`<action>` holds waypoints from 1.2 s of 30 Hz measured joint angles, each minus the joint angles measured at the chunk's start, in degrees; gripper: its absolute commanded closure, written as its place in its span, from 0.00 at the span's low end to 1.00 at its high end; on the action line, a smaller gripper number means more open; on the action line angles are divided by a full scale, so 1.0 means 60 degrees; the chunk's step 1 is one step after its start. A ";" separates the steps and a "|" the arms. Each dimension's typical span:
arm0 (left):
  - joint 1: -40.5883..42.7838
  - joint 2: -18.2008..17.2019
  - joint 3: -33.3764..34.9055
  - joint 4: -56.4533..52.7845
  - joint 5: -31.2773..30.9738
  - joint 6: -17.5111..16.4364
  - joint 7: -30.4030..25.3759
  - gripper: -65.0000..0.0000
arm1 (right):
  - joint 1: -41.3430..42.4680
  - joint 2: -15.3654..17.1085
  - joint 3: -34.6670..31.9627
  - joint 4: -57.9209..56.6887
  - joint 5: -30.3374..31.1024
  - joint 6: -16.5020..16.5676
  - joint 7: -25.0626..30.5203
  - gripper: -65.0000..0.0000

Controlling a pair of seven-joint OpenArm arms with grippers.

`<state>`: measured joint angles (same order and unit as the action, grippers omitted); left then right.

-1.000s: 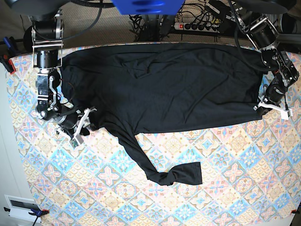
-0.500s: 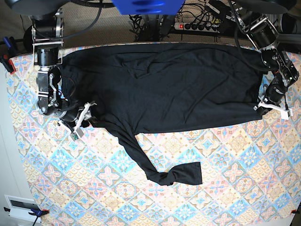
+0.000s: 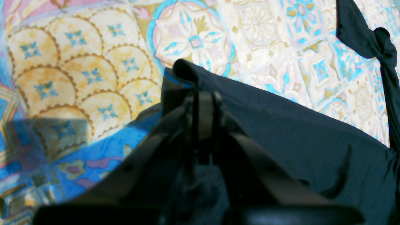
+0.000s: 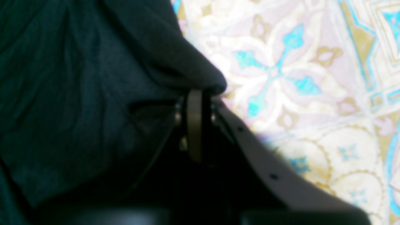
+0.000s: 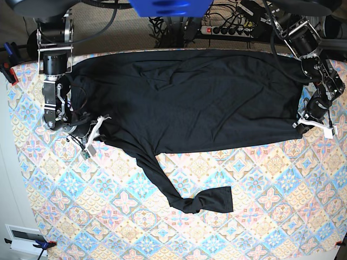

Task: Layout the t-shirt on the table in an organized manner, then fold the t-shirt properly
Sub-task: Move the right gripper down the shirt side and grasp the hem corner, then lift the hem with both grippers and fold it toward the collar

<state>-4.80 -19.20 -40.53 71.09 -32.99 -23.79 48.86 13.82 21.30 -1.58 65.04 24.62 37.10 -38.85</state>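
Both grippers, left [image 5: 313, 122] and right [image 5: 93, 136], pinch opposite edges of the shirt [image 5: 190, 103] spread across the table [image 5: 271, 206]; uneven pull risks slipping thin fabric, and the twisted sleeve [image 5: 187, 189] stays bunched.

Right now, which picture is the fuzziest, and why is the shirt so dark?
The right wrist view is blurriest: the t-shirt and table cloth look smeared. The left wrist view is sharper, though the left gripper is soft. The base view is crisp.
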 measured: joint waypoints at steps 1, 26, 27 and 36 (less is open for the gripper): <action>0.0004 0.0004 0.0000 0.0000 0.0000 0.0000 0.0004 1.00 | -0.0004 0.0000 0.0007 0.0142 0.0004 0.0000 -0.0033 0.95; 0.1311 -0.0805 -0.0022 0.1333 -0.2331 0.0000 0.0007 1.00 | -0.3089 0.0033 0.1585 0.5912 0.0656 0.0266 -0.1224 0.98; 0.1362 -0.0834 -0.0025 0.1330 -0.2328 0.0000 0.0004 1.00 | -0.3257 -0.0011 0.1734 0.5952 0.0820 0.0291 -0.1209 0.98; 0.1679 -0.0823 -0.0051 0.1384 -0.2444 -0.0004 0.0007 1.00 | -0.4615 0.0069 0.2907 0.6936 0.1581 0.0288 -0.1224 0.98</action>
<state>5.28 -24.14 -40.84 79.40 -47.66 -23.81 48.90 -13.87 21.71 15.86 106.65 34.11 38.83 -46.19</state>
